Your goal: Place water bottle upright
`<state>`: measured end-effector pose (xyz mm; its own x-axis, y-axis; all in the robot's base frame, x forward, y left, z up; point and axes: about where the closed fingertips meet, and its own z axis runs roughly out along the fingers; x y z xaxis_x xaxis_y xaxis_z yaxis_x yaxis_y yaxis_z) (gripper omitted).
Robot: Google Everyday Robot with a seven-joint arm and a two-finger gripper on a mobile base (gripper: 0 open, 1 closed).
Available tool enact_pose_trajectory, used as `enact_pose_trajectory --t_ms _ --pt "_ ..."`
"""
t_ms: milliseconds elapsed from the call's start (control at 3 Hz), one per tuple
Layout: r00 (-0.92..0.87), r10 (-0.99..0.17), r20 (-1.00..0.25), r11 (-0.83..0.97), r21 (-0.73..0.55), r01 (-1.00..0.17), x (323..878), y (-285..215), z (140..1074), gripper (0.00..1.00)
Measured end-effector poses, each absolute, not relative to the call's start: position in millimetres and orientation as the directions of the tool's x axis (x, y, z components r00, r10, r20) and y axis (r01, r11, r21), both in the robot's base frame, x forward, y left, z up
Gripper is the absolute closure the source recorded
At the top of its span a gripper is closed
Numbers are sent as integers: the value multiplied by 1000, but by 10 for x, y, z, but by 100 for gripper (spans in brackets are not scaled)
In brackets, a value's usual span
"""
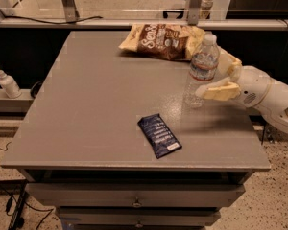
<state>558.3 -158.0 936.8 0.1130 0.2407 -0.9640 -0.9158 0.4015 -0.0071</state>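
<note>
The water bottle (201,68) is clear and ribbed, with a white cap and a pale label band. It stands upright on the grey table (101,109), right of centre, just in front of the chip bag. My gripper (217,76) reaches in from the right at the bottle's mid height. Its cream fingers are spread: the near finger (216,91) crosses in front of the bottle's lower right side, and the far finger (229,61) shows behind and to the right. The gripper looks open and is not squeezing the bottle.
A brown chip bag (165,41) lies at the table's back edge behind the bottle. A dark blue snack packet (159,135) lies flat near the front centre. A small white pump bottle (7,82) stands on a ledge off the table's left side.
</note>
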Motion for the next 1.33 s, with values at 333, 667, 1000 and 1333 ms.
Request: enact_pose_trajectory --t_ms 333,667,1000,1333 --pt "116 191 -975 422 -25 -906 5579 -1701 9445 0" --pt "119 96 -988 441 -65 -895 5583 -1889 9645 0" --pt "152 -24 -988 467 -146 -872 5585 -2224 10119 0" --pt "151 -24 -988 464 -144 -874 5585 -2204 10109 0"
